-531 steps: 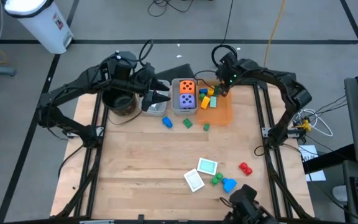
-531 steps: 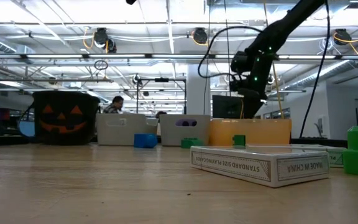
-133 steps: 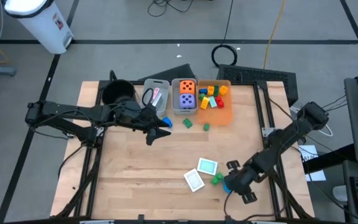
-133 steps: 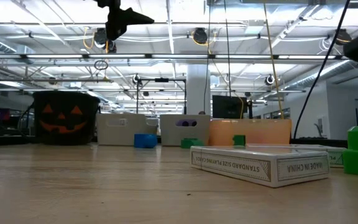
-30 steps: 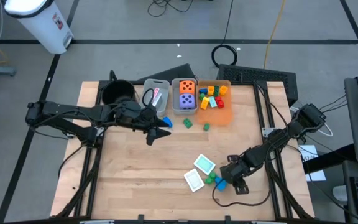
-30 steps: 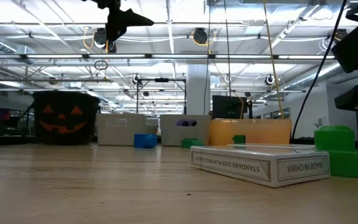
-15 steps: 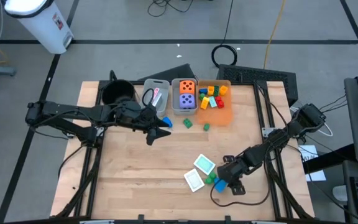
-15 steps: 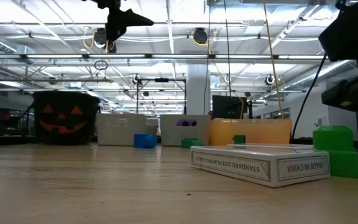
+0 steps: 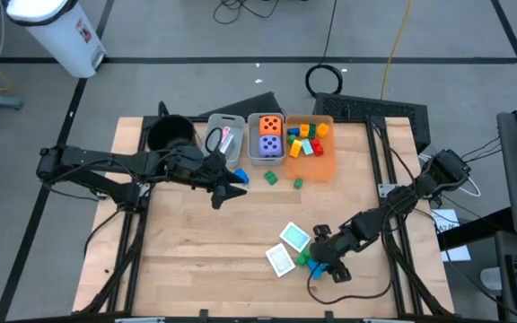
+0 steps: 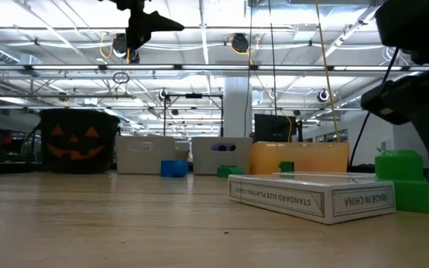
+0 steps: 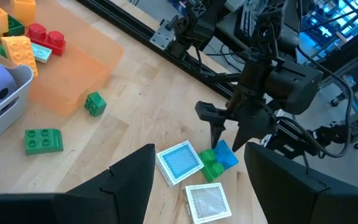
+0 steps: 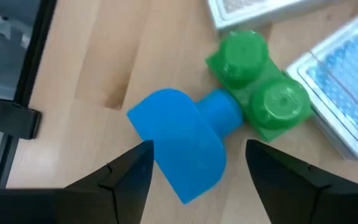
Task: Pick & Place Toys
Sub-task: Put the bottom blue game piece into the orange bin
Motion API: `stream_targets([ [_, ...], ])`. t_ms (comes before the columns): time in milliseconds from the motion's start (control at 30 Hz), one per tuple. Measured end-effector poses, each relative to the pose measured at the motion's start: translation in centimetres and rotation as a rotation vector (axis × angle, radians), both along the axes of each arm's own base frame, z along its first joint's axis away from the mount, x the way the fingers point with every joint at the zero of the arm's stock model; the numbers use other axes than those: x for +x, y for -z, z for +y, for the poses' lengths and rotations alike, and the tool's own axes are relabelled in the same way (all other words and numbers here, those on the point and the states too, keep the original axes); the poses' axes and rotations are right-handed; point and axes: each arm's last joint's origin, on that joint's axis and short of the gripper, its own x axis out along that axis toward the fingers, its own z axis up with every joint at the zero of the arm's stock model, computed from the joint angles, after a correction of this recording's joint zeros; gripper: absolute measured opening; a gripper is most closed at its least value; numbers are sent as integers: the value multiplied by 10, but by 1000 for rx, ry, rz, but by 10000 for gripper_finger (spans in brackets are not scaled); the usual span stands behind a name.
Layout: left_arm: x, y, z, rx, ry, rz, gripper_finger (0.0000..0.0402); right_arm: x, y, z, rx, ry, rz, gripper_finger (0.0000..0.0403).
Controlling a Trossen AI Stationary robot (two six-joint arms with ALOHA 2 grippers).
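Right gripper [image 9: 315, 257] positioned low over the near-right part of the table [image 9: 196, 233], fingers spread apart and empty, straddling the blue toy piece [image 12: 182, 140] from above without visible contact. Blue toy piece lying flat on the wood, touching the green two-stud block [image 12: 258, 95] at one end. Green block in turn touching the teal card [image 9: 295, 238]; white card [image 9: 281, 260] just beside, nearer the front edge. This cluster well inside the table, with bare wood to its left and toward the front edge; right side rail near.

Left gripper [image 9: 232, 184] held above the table near the back-left bins, fingers parted, grasping nothing. Beneath and beside it: a blue block [image 9: 241, 177], a green block [image 9: 270, 178] and a smaller green block [image 9: 297, 184], loose on the wood just in front of the bins.

Along the back edge, from left: black pot [image 9: 170, 135], grey bin [image 9: 225, 125] with a pink item, second grey bin [image 9: 251, 152] carrying the orange die [image 9: 270, 126] and purple die [image 9: 270, 144], then the orange bin [image 9: 323, 164] holding mixed coloured blocks [image 9: 304, 140]. Bins touching side by side.

Wide, unobstructed wood across the centre and front-left of the table.
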Motion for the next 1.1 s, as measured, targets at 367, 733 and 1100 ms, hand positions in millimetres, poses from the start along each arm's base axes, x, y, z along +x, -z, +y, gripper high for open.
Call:
stream_targets([
  [367, 0, 1, 0, -1, 0, 10, 255, -4, -1, 9, -31, -122, -57, 267],
  [733, -1, 2, 0, 0, -1, 26, 255, -1, 7, 10, -79, -156, -68, 267],
  [1100, -1, 3, 0, 0, -1, 37, 255, 5, 12, 14, -82, -201, -109, 254],
])
